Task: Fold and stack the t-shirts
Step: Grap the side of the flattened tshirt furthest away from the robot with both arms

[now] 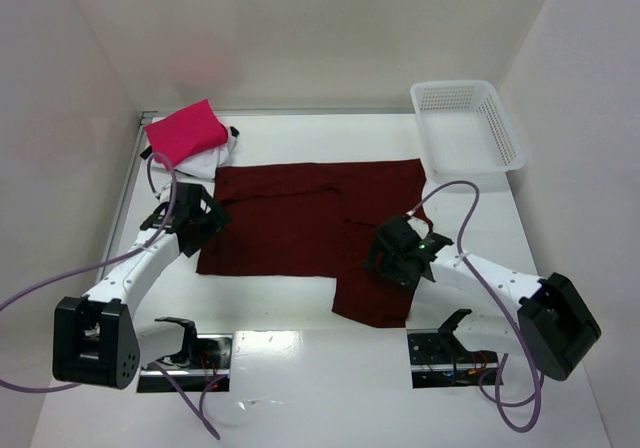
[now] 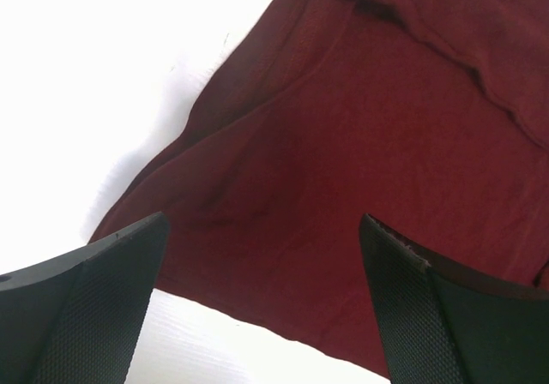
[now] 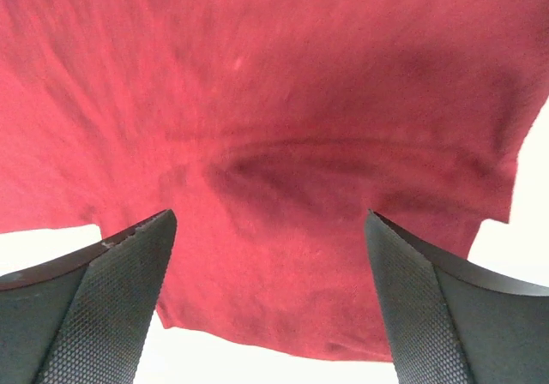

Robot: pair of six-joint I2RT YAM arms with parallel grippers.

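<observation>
Maroon shirt (image 1: 300,228) lies spread out under both claws, beside the basket (image 1: 450,164). The left claw (image 2: 266,230) hangs wide open over the edge far from the basket. The right claw (image 3: 270,221) gapes over the flap nearer it. Neither holds anything. A pinch with too little cloth could slip, and the fold would go crooked.
</observation>
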